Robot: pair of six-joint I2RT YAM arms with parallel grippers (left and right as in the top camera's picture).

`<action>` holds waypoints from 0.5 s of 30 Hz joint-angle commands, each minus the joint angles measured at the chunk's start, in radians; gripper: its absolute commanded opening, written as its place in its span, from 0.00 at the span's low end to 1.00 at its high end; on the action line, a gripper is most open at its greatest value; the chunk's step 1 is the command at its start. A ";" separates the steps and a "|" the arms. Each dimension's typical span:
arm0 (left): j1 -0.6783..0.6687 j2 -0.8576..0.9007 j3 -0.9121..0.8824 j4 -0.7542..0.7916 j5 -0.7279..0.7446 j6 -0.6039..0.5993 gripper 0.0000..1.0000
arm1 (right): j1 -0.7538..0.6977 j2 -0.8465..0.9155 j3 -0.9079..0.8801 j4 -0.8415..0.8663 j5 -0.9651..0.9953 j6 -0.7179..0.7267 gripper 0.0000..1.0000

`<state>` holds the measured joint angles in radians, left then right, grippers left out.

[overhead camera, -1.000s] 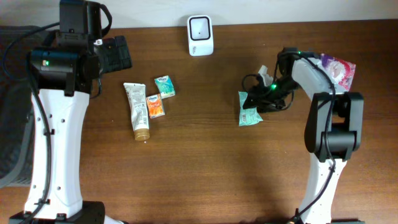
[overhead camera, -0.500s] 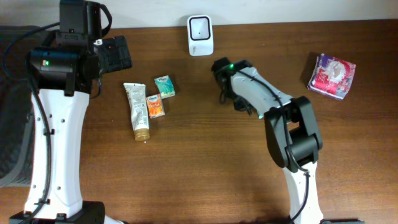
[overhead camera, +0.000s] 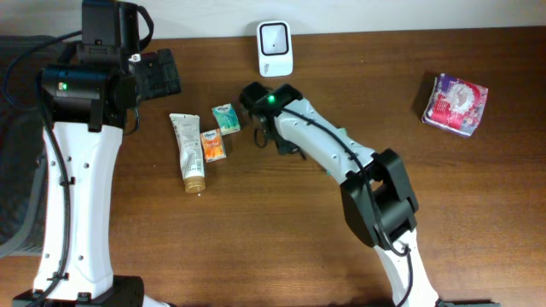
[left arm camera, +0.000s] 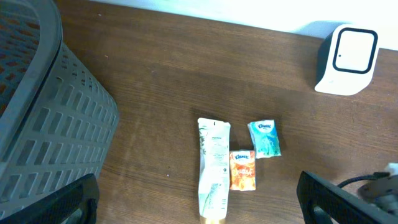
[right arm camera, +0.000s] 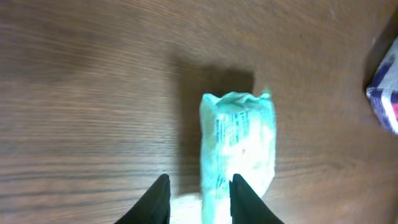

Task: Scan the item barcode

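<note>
In the right wrist view a teal tissue packet [right arm camera: 239, 140] lies on the wood and throws a shadow to its left. It lies beyond the dark fingers of my right gripper [right arm camera: 200, 202], which is not holding it. From overhead, my right gripper [overhead camera: 266, 128] is below the white barcode scanner [overhead camera: 275, 47] at the table's back edge, and the arm hides the packet. My left gripper [left arm camera: 199, 208] stands wide open and high, with nothing between its fingers; it shows overhead at the far left [overhead camera: 162, 72].
A white tube [overhead camera: 189, 152], an orange packet [overhead camera: 212, 146] and a small teal packet [overhead camera: 226, 118] lie left of centre. A pink-and-purple package [overhead camera: 456, 102] sits at the back right. A grey slatted basket [left arm camera: 43, 124] stands at the far left.
My right arm has swung left from near the pink package to below the scanner. The teal packet is still at its spot on the table. The left arm has not moved.
</note>
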<state>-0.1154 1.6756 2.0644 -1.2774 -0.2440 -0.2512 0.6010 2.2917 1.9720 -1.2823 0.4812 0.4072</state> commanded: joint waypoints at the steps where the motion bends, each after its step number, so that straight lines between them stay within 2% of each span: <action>1: 0.007 -0.006 0.000 0.000 -0.007 -0.006 0.99 | -0.118 -0.011 0.016 -0.002 -0.296 -0.088 0.28; 2: 0.007 -0.006 0.000 0.000 -0.007 -0.006 0.99 | -0.147 -0.011 0.016 -0.002 -0.329 -0.106 0.28; 3: 0.007 -0.006 0.000 0.000 -0.007 -0.006 0.99 | -0.215 -0.011 0.016 -0.018 -0.349 -0.149 0.33; 5: 0.007 -0.006 0.001 0.000 -0.007 -0.006 0.99 | -0.248 -0.011 0.003 -0.023 -0.394 -0.217 0.36; 8: 0.007 -0.006 0.000 0.000 -0.007 -0.006 0.99 | -0.210 -0.011 -0.043 -0.019 -0.310 -0.211 0.45; 12: 0.007 -0.006 0.000 0.000 -0.007 -0.006 0.99 | -0.111 -0.011 -0.090 -0.010 -0.034 -0.006 0.52; 15: 0.007 -0.006 0.000 0.000 -0.007 -0.006 0.99 | -0.083 -0.011 -0.202 0.103 0.066 0.068 0.54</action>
<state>-0.1154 1.6756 2.0644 -1.2770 -0.2443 -0.2512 0.5137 2.2917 1.8423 -1.2362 0.4408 0.3969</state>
